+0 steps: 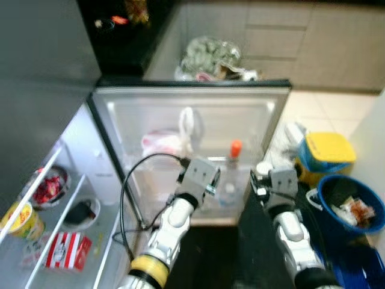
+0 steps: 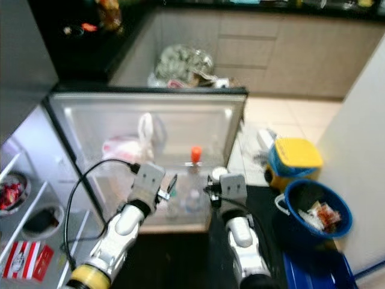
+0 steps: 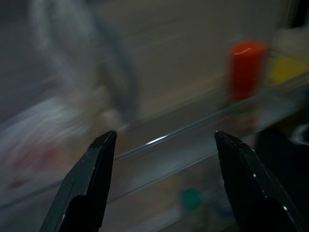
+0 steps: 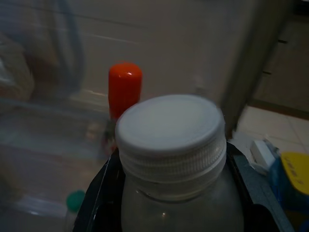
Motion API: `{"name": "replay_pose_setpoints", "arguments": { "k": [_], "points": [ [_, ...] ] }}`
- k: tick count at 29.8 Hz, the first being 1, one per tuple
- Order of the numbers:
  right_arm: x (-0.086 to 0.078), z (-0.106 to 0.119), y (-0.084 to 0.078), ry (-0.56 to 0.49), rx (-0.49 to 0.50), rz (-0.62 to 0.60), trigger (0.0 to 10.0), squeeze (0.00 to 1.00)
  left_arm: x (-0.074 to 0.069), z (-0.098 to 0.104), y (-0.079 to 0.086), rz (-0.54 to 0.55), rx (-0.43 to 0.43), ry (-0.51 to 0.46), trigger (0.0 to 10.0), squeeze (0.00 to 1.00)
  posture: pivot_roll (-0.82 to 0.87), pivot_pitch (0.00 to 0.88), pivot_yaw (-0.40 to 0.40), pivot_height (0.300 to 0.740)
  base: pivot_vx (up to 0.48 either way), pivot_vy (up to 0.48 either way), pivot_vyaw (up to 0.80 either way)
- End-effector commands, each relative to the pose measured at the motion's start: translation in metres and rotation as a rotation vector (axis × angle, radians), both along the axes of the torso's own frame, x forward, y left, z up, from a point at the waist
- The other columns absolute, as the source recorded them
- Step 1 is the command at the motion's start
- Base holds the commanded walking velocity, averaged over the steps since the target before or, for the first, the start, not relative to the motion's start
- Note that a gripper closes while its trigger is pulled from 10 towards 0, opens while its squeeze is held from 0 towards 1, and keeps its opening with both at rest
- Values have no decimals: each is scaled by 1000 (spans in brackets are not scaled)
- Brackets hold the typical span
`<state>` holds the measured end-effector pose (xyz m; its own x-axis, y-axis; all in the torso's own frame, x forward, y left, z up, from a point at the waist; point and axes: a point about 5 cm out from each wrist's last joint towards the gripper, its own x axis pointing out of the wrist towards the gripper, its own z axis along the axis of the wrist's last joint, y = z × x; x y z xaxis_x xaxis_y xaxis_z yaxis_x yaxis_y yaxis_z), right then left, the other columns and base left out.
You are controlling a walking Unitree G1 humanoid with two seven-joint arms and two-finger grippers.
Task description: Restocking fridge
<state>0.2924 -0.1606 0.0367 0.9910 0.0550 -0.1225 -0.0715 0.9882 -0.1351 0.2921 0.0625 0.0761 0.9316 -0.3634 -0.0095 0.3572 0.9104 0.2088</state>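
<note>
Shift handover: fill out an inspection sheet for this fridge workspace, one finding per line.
Surface: open fridge door, its clear shelf rail facing the robot.
Job's things: white-capped bottle held in the right hand; orange-capped bottle and a green-capped one already in the door shelf.
Clutter: white plastic bag in the door; red-striped packet and bowls on the fridge shelves.
Grippers: left hand open, near the door shelf; right hand shut on the bottle.
Cables: black cable looping off the left arm.
Surroundings: yellow-lidded container, blue bucket, tiled floor.
</note>
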Motion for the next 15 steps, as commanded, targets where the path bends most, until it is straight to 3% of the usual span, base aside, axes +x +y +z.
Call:
{"name": "replay_pose_setpoints", "arguments": {
  "k": [1,10,15],
  "points": [
    [2,5,0,-31,6,-1,10000,0,-2,-6,3,3,21,16,10000,0,-84,0,-20,740,0,0,0],
    [2,9,0,-46,8,4,10000,0,2,-6,15,50,26,14,10000,0,-70,0,-43,740,0,0,0],
    [6,24,3,-105,24,21,10000,0,1,-6,17,77,17,12,10000,0,-70,4,-67,740,0,0,0]
  ]
}}
